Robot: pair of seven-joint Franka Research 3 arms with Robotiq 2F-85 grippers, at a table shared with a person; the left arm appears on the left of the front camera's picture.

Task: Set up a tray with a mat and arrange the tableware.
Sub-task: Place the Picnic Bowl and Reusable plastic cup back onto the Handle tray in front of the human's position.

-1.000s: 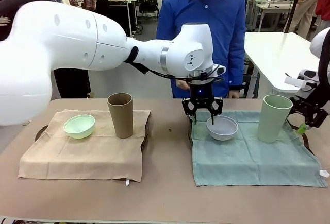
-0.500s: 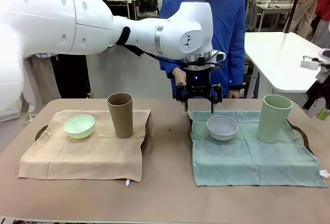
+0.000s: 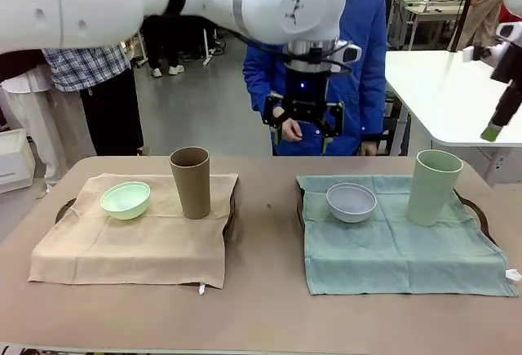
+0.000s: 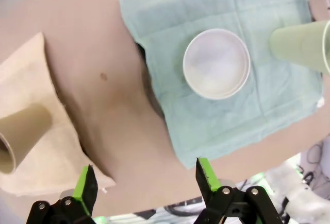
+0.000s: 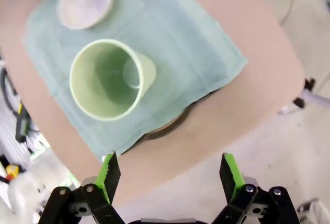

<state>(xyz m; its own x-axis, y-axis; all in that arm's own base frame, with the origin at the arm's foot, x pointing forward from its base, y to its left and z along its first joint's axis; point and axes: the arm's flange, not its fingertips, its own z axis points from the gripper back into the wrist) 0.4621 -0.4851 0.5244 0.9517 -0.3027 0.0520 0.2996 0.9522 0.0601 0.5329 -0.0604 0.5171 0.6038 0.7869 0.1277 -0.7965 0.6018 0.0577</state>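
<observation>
White bowl [image 3: 351, 201] and pale-green cup [image 3: 434, 188] sit on teal mat [image 3: 391, 249]; mint bowl [image 3: 126, 200], tan cup [image 3: 190, 182] on beige mat [image 3: 130, 245]. My left gripper [image 3: 303, 129] and right gripper [image 5: 170, 170] hang spread, empty. No readable writing.

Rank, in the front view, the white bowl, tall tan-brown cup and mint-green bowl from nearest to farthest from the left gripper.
The left gripper hangs open above the table's far edge.
1. White bowl, on the pale-green mat, just below and slightly right of the gripper.
2. Tall tan-brown cup, on the beige mat, to the left.
3. Mint-green bowl, farther left on that same mat.
</observation>
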